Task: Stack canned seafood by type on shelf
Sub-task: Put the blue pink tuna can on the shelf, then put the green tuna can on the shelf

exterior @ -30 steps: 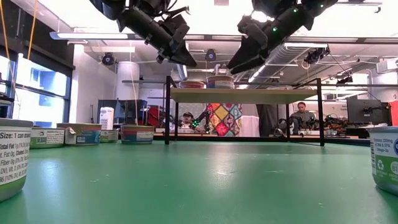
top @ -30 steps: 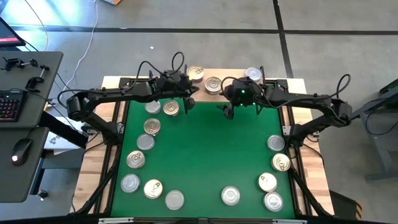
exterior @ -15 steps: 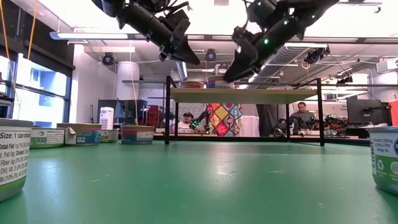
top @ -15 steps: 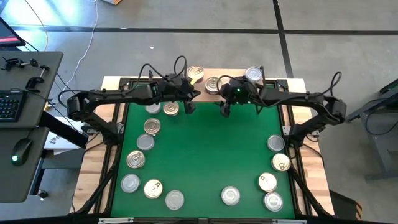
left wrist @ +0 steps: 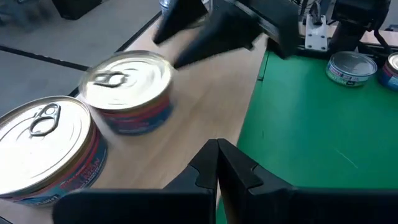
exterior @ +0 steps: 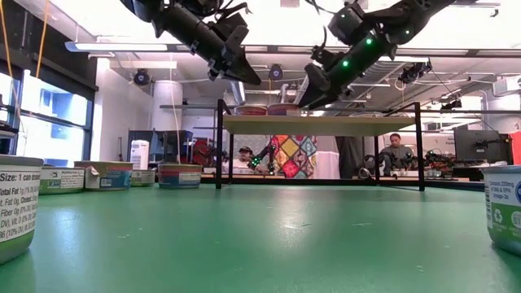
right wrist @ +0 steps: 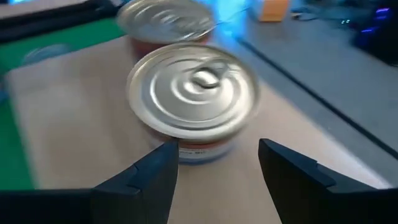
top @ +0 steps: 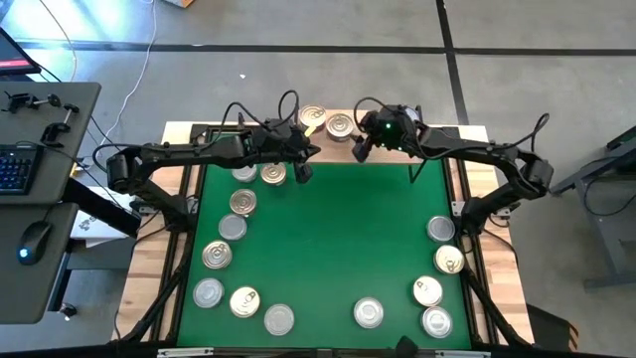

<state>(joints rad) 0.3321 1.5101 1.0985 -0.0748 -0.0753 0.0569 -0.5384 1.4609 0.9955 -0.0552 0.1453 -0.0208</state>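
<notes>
Fingers (right wrist: pixel 155 180) of the right gripper (right wrist: pixel 217 177) stand apart, empty, just short of a tin (right wrist: pixel 194 99) on the shelf (right wrist: pixel 68 130). To grip well, straddle it squarely before closing. Left gripper (left wrist: pixel 217 165), shut and empty, hovers nearby.

The floor (top: pixel 248 30) is grey concrete, crossed by dark seams. Off the left edge of the wooden table (top: pixel 502 288) stands a dark desk (top: pixel 45 109) with a keyboard (top: pixel 12 171) and a mouse (top: pixel 25 251) glowing at its tip. Looking level across the room, tall windows (exterior: pixel 24 114) let daylight in on the left, and long strip lights (exterior: pixel 146 46) hang under exposed ducts. Two people (exterior: pixel 396 149) sit far back at benches, near a patchwork-coloured cloth (exterior: pixel 293 155) and a monitor (exterior: pixel 476 145).
</notes>
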